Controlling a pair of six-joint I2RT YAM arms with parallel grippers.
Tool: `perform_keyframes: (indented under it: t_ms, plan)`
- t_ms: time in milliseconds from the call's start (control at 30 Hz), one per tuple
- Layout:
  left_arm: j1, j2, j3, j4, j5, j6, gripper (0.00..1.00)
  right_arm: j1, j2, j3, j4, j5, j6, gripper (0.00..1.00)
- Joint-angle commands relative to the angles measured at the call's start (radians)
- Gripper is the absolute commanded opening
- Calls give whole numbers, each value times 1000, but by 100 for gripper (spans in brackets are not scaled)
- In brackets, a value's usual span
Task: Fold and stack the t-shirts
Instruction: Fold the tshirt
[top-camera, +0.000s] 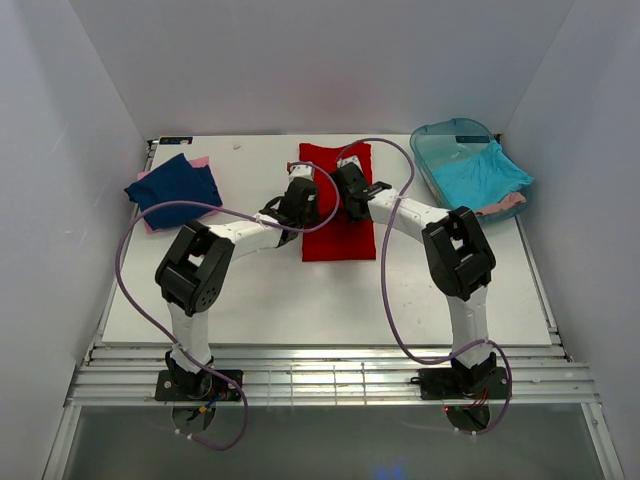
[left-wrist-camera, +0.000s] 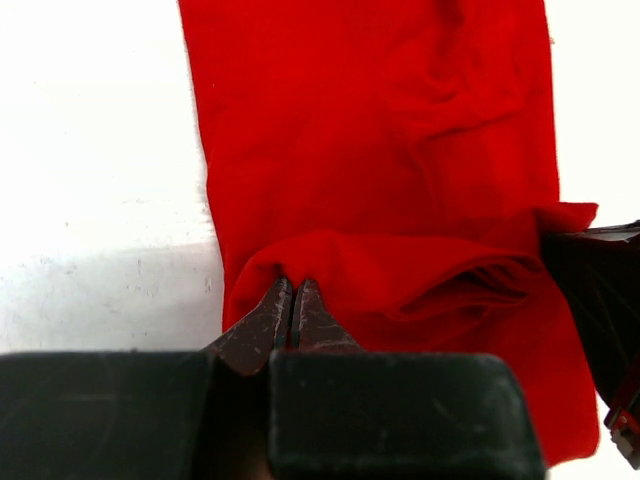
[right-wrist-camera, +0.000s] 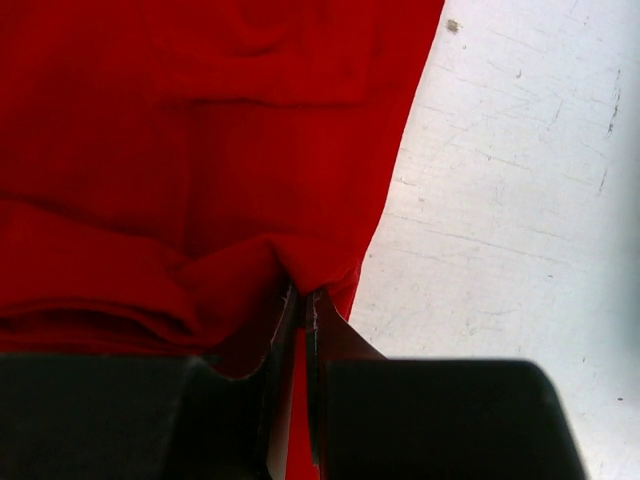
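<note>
A bright red t-shirt lies as a long strip in the middle of the table. My left gripper is shut on its left edge, pinching a fold of red cloth. My right gripper is shut on the right edge, red cloth bunched at the jaws. A navy blue t-shirt lies folded on a pink one at the far left. A turquoise t-shirt and a pink one lie in the tub.
A translucent teal plastic tub stands at the far right corner. White walls close in the table on three sides. Purple cables loop from both arms over the table's front part.
</note>
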Motion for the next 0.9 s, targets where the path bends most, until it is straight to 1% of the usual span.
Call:
perform_keyframes:
  t_ms: [0,200,333,400,433,467,500,533,600,633,667,700,767,833,867]
  plan:
    - [19,3,53,24,37,31,0,-10,11,64,28,1,-29,8]
    - [39,20,76,32,35,35,0,-30,48,99,28,-5,-42,8]
    - [44,43,89,52,31,47,0,-38,61,113,29,20,-46,8]
    - [45,56,119,40,14,50,28,-39,68,124,31,47,-44,8]
    - [45,62,136,29,-26,51,42,-39,73,128,34,82,-44,8]
    - [45,68,180,-9,-57,51,52,-41,73,144,35,105,-46,14]
    - [45,68,205,-32,-87,50,62,-41,71,154,37,127,-52,29]
    - [45,57,231,-86,-154,53,66,-39,61,168,35,173,-64,35]
    - [45,25,271,-100,-202,70,69,-41,10,187,32,207,-75,41]
    - [45,5,273,-102,-228,70,69,-41,-17,181,52,214,-84,42]
    - [44,-19,267,-102,-229,68,70,-39,-45,167,69,211,-105,42]
    - [44,-67,247,-102,-226,62,70,-39,-101,136,78,207,-105,45]
    - [27,-111,213,-100,-200,32,70,-36,-154,98,98,173,-102,46]
    - [9,-164,154,-100,-177,4,70,-36,-212,41,98,97,-81,46]
    - [-13,-174,132,-97,-139,-25,69,-36,-223,26,91,68,-73,46]
